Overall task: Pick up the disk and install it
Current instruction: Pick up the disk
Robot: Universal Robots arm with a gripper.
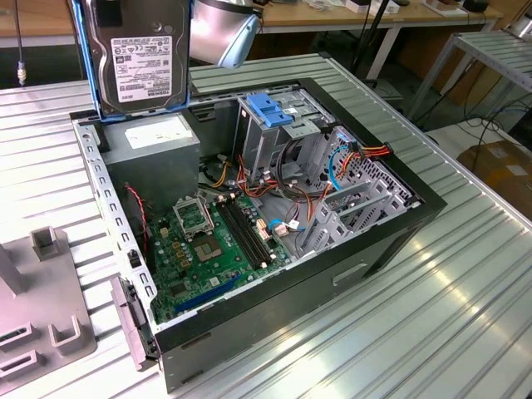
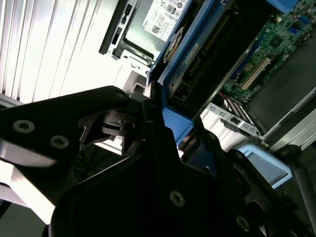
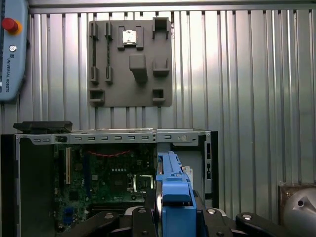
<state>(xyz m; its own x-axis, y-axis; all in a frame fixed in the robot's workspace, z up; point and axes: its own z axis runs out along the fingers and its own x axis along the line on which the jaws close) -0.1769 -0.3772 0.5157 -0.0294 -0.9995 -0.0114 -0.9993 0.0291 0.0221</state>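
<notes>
Disk [image 1: 137,54]: held upright above PC case [image 1: 432,204].
Gripper [image 3: 175,210]: clamped on disk's blue frame.
Done: pick-up.
Left: install; disk not yet in case.

- We count one disk [image 1: 141,62] with a blue frame.
- We count one open computer case [image 1: 291,303].
- Inside it we count one motherboard [image 1: 179,266], one grey metal box [image 1: 154,154] and one blue-handled cage [image 1: 259,141].
- We count one grey holder plate [image 3: 131,94].

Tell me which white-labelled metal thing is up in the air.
The disk, with its blue frame, held above the case; the larger grey box sits inside it.
</notes>
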